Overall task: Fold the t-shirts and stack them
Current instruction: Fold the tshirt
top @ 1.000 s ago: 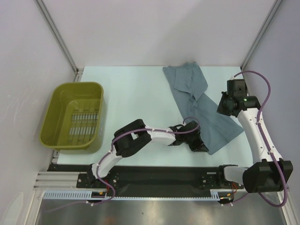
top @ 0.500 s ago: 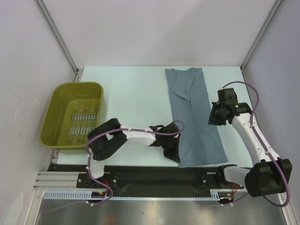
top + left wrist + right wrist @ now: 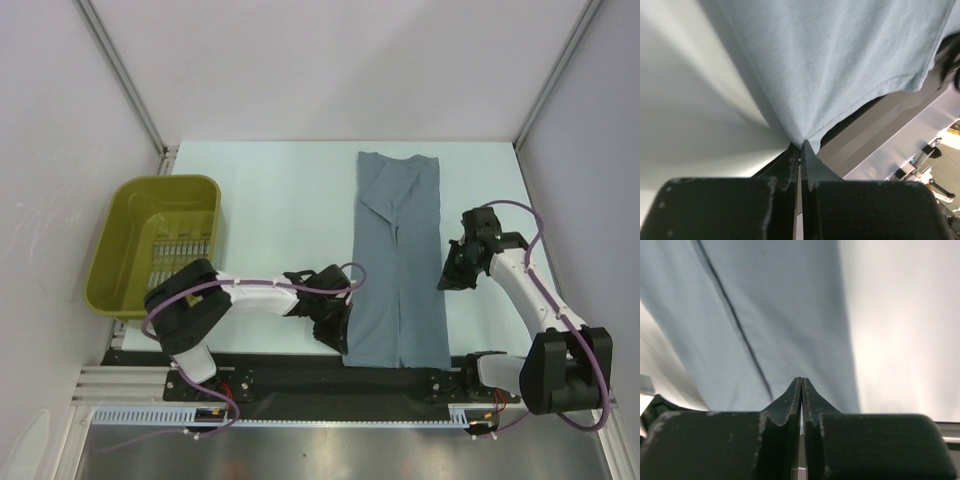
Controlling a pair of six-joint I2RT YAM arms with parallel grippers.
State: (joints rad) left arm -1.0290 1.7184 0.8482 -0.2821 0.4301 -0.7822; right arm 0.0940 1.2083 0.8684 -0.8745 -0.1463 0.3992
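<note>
t-shirt [image 3: 398, 270] lay in a long strip, its near corner pinched

The blue-grey t-shirt lay flat on the pale table [image 3: 280, 200]. It was folded lengthwise into a narrow band right of centre, running from 12 o'clock to 6 o'clock. Its far end sat close to the back edge of the table. Its near hem reached over the table's edge onto the black rail [image 3: 290, 368] where the arms were bolted. A line ran down the middle of the band, and a diagonal crease crossed the far part.

The left gripper [image 3: 343, 338] was at the t-shirt's 7 o'clock corner, with the left arm stretched low along the near edge of the table. In the left wrist view its fingers [image 3: 812, 170] were pressed together on the hem. The cloth drew to a small peak between the tips, so the gripper held the t-shirt by that corner.

The right gripper [image 3: 447, 281] was at the band's 3 o'clock edge, about halfway along. In the right wrist view its fingers [image 3: 787, 405] stood all but closed, with only a hairline between them. The cloth and a dark seam lay beyond the tips. Whether any cloth was caught there could not be told.

An olive basket [image 3: 165, 186] stood at 9 o'clock on the table, well apart from the t-shirt, with rows of slots in its floor.
</note>
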